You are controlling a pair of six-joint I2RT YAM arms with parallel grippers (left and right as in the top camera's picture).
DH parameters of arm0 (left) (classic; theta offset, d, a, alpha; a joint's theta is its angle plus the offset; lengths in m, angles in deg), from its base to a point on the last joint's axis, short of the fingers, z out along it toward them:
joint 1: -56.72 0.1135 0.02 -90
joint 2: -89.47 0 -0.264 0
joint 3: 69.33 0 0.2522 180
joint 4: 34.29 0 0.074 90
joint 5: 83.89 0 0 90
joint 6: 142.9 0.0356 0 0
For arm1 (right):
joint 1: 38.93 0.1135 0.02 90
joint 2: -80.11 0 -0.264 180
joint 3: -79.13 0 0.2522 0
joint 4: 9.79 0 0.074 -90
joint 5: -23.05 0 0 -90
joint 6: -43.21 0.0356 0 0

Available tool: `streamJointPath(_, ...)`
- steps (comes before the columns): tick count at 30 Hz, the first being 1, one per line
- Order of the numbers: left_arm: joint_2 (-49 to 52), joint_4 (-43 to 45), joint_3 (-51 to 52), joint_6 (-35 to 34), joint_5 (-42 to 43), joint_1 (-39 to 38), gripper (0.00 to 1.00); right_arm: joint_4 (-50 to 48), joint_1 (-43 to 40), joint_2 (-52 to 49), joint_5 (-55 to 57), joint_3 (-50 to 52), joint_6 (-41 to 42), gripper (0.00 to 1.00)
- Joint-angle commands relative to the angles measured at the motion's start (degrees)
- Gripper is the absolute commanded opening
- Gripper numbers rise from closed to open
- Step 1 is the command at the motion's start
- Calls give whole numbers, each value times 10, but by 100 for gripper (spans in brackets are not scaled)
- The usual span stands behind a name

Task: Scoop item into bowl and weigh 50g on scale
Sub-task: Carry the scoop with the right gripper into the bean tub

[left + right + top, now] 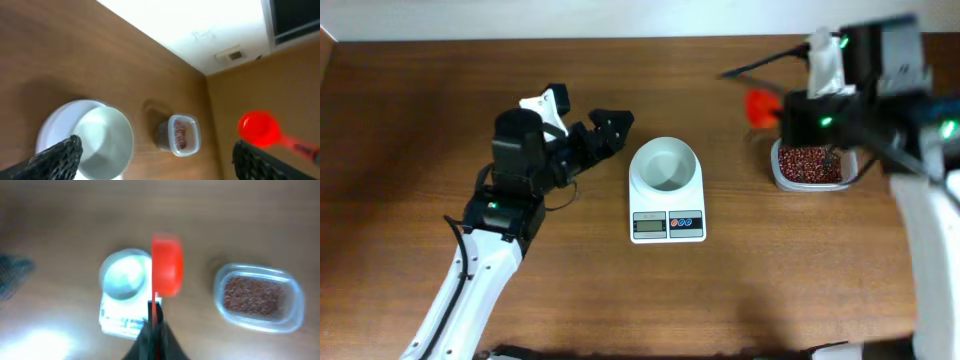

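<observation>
We see the right pincer (155, 317) clenched on the red scoop (167, 266) near the beans (808, 163), the left pincer (582, 118) spread wide beside the bowl (692, 160) on the scale (667, 224).

One bowl (642, 165), one scale (667, 204), one scoop (760, 108)

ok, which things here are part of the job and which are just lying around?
Job: beans in the clear container; red scoop, in the right gripper; white bowl on the scale.
Lying about: only a wall fitting beyond the table.
</observation>
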State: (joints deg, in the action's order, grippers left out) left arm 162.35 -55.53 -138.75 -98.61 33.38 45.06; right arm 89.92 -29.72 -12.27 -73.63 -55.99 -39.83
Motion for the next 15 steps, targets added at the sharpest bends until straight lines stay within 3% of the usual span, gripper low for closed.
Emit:
streamJointPath(1, 3, -87, -43, 156, 22, 11, 99, 70, -95, -108, 16, -90, -60, 4)
streamJointPath(3, 3, -215, -94, 224, -49, 11, 99, 99, -155, -174, 16, -90, -87, 4)
streamJointPath(5, 3, -274, -106, 271, -89, 10, 99, 114, -201, -259, 41, -90, -100, 4)
streamJointPath(11, 5, -293, -106, 296, -121, 9, 99, 107, -216, -384, 37, -89, -132, 4)
streamJointPath(15, 41, -297, -106, 296, -121, 9, 99, 68, -212, -397, 13, -89, -173, 4)
